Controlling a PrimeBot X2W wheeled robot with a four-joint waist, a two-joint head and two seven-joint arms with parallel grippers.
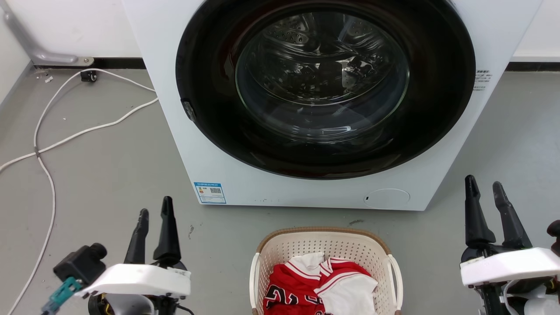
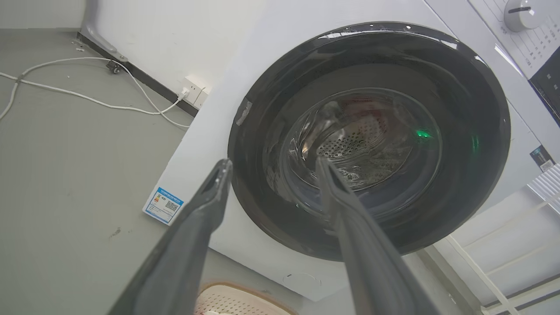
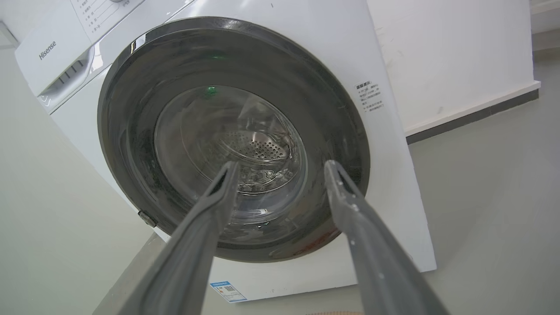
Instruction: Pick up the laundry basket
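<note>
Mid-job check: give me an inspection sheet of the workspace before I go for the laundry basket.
Surface: grey floor, a few small marks.
Job's things: laundry basket stands on the floor before the washing machine, holding red and white clothes; nothing grips its handles.
Clutter: small scraps at the foot of the wall.
End effectors: left end effector and right end effector open, empty, one on either side of the basket, apart from it.
Cables: white cable loops over the floor on the left, plugged into a wall socket.
Surroundings: machine door shut; white wall behind.
</note>
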